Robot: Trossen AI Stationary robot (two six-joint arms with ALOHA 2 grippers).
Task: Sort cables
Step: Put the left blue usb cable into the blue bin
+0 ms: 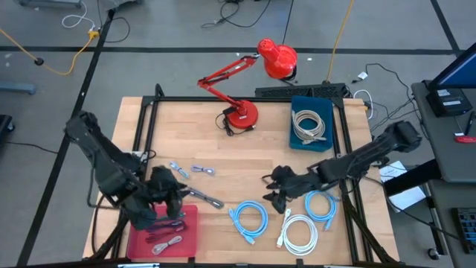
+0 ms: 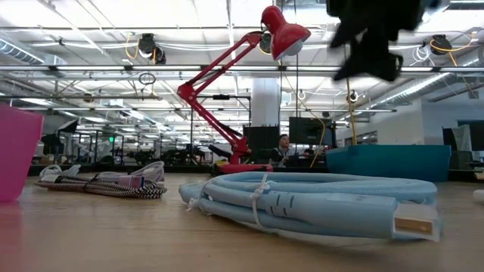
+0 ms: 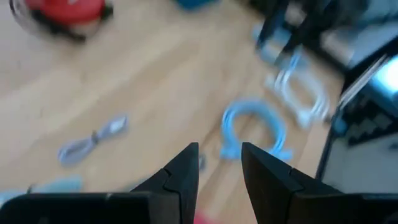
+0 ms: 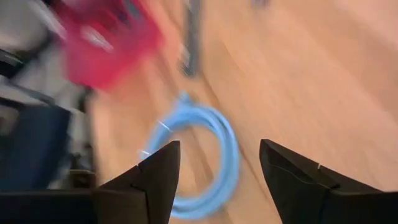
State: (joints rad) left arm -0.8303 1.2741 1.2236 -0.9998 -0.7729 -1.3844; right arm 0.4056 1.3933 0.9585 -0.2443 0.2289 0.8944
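Grey cable (image 1: 206,197) lies flat, long axis running table-left to table-right.

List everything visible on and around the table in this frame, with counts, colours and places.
Light-blue cables: two coils, table's front, middle and right.
White cable: one coil, front right.
Beige cable: one coil, inside the blue bin.
Blue bin: one, back right.
Pink tray: one, front left, holding short dark bundled cables.
Grey cables: two short bundles, table's middle left.
Red lamp: one, back centre.
Left gripper: open, empty, above the pink tray's edge.
Right gripper: open, empty, between the coils.
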